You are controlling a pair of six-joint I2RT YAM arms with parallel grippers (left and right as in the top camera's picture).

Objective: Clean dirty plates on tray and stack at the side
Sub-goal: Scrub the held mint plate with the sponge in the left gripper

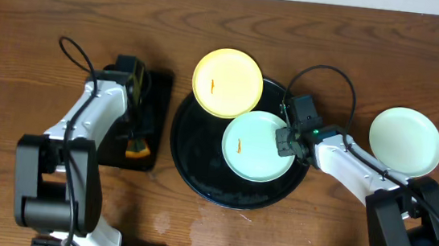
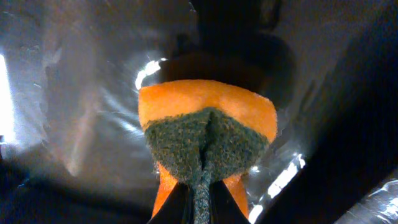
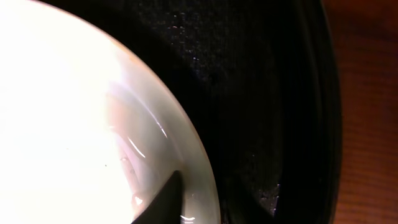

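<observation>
Left gripper (image 2: 198, 205) pinches an orange sponge (image 2: 208, 130) over the rectangular tray (image 1: 161, 81). On the round tray (image 1: 196, 161), a yellow plate (image 1: 226, 82) overlaps the far rim and a mint plate (image 1: 253, 146) lies inside. Right gripper (image 1: 286, 140) has one finger (image 3: 158, 202) on its edge; the grip I cannot tell. Second mint plate (image 1: 405, 141) lies far right.

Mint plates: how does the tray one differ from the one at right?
The orange-smeared mint plate lies on the black tray, with the right gripper at its edge. The clean mint plate lies on the table, untouched. Both are round and shallow.
</observation>
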